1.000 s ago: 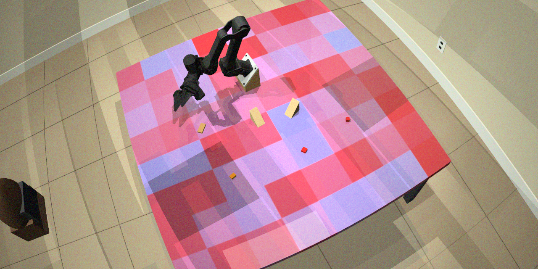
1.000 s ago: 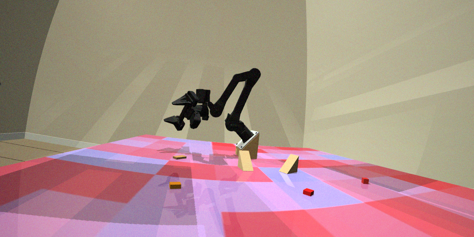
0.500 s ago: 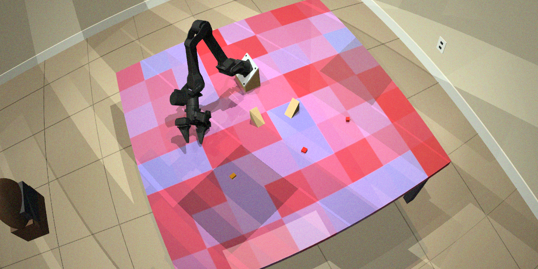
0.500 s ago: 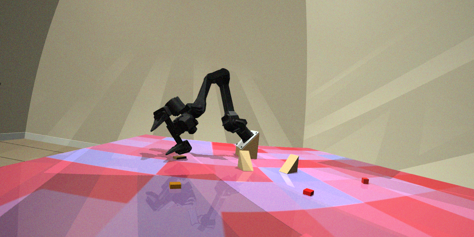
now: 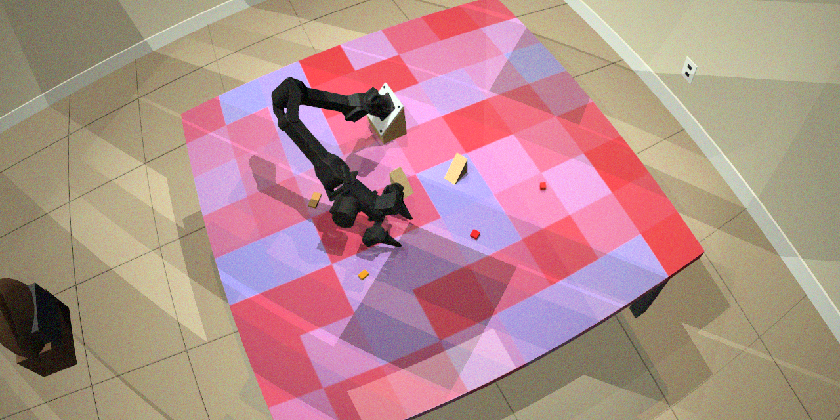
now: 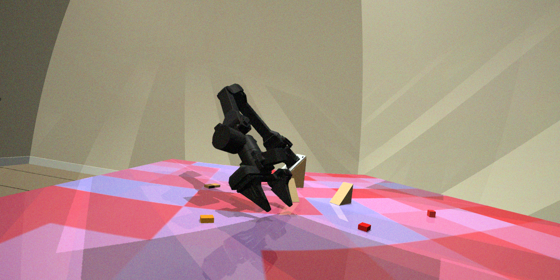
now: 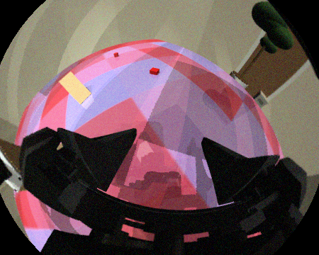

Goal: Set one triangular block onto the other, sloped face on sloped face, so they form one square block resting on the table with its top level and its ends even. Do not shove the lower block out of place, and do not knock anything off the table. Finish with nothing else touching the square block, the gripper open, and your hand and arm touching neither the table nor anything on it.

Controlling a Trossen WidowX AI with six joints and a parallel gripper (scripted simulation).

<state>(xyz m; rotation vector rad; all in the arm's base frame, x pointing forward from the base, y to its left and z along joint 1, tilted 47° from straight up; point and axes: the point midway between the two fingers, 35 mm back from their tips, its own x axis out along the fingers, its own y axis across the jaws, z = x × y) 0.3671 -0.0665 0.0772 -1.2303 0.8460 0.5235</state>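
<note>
One triangular block [image 5: 457, 167] [image 6: 342, 193] [image 7: 74, 88] rests on the table, sloped face showing, right of my gripper in the top and exterior views and upper left in the wrist view. The other triangular block [image 5: 399, 175] [image 6: 295, 194] stands on the table apart from it, nearer the arm; a gripper finger partly hides it in the top and exterior views. My gripper [image 5: 405, 231] [image 6: 279, 208] [image 7: 169, 136] is open and empty, tilted down low over the table, on the camera side of that nearer block in the exterior view. Whether a finger touches the block, I cannot tell.
Two small red blocks [image 5: 475, 234] [image 6: 364, 227] [image 7: 154, 71] lie to the right. An orange block [image 5: 363, 273] [image 6: 206, 218] lies near the gripper's front left, and a flat tan block [image 5: 314, 200] [image 6: 211, 186] lies left of the arm. The arm's wedge base [image 5: 394, 128] [image 6: 299, 174] stands behind.
</note>
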